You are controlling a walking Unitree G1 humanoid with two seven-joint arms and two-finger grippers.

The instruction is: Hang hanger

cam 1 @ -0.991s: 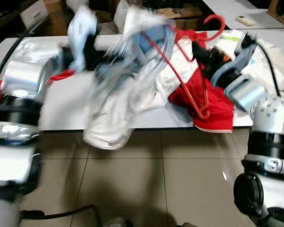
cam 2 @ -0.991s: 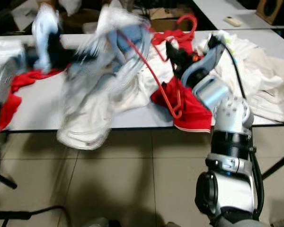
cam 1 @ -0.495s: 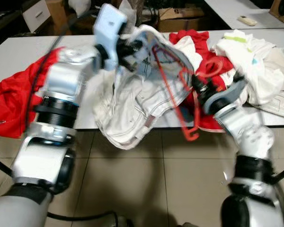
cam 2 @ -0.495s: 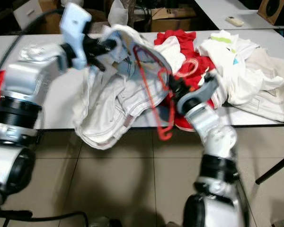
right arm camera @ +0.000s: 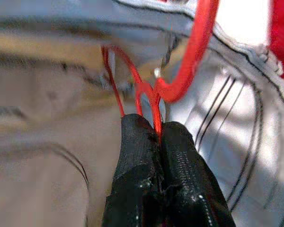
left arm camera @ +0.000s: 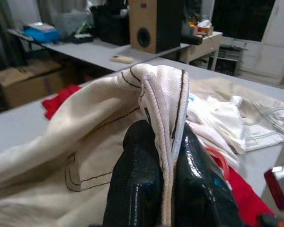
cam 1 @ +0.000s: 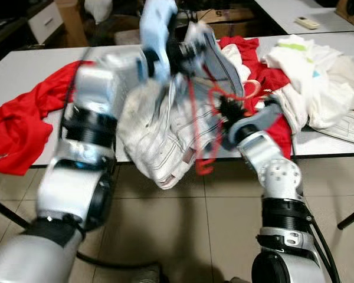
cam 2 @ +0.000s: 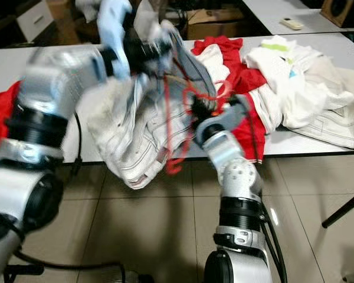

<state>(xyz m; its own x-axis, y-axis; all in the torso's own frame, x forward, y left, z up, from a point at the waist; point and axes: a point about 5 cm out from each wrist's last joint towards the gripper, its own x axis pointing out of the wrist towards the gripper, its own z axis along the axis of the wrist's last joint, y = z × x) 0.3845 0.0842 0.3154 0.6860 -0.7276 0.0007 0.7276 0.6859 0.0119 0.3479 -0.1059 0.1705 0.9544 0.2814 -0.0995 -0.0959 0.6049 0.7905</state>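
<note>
above table edge, left fingers [left arm camera: 146, 184] pinch white garment [cam 1: 165, 135]; right fingers [right arm camera: 180, 170] clamp red hanger [right arm camera: 194, 56].

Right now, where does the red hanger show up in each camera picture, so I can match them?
Left eye view: red hanger at centre, against the white garment, held by the right tool.
Right eye view: at centre, same pose.
Left wrist view: a red curve by the left tool; I cannot tell whether it is the hanger.
Right wrist view: at centre, its wire pinched in the tool.
Shared landmark: the white garment.
</note>
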